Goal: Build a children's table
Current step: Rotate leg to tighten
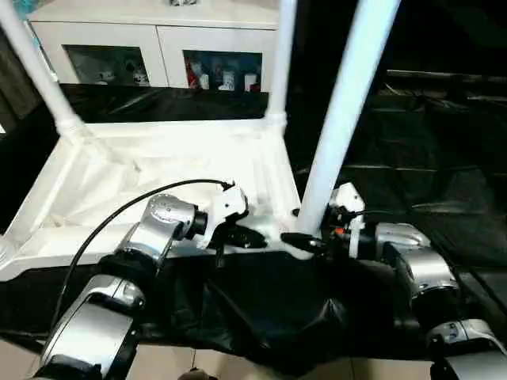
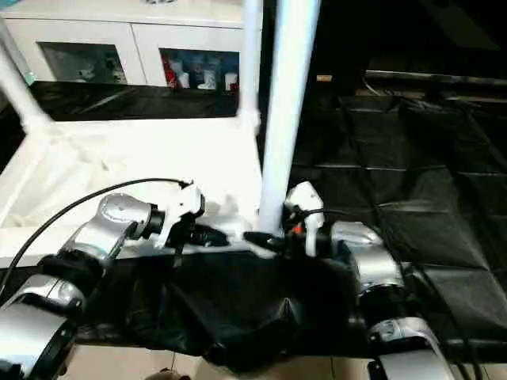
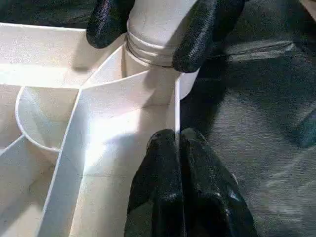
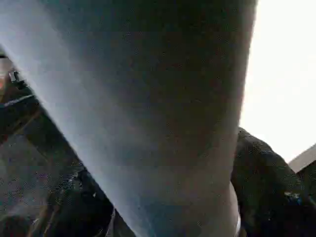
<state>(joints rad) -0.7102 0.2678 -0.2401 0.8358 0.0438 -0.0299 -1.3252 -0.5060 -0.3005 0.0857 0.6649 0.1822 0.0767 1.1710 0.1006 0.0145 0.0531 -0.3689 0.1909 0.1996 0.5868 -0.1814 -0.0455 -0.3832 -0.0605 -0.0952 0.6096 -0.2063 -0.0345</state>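
You are seating the fourth leg [image 1: 348,95] in the near right corner socket of the upturned tabletop [image 1: 158,166] on the black-covered table [image 1: 444,158]: your right gripper [image 1: 305,237] is clasping its base, your left gripper [image 1: 242,236] is pressing closed beside it. Two far legs [image 1: 279,55] are standing; so is the near left one.

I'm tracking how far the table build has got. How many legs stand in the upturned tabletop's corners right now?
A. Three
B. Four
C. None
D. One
B: four white legs rise from the tabletop: one at the far left, one at the far right, one at the near left, mostly out of view, and the near right one with the right hand at its base.
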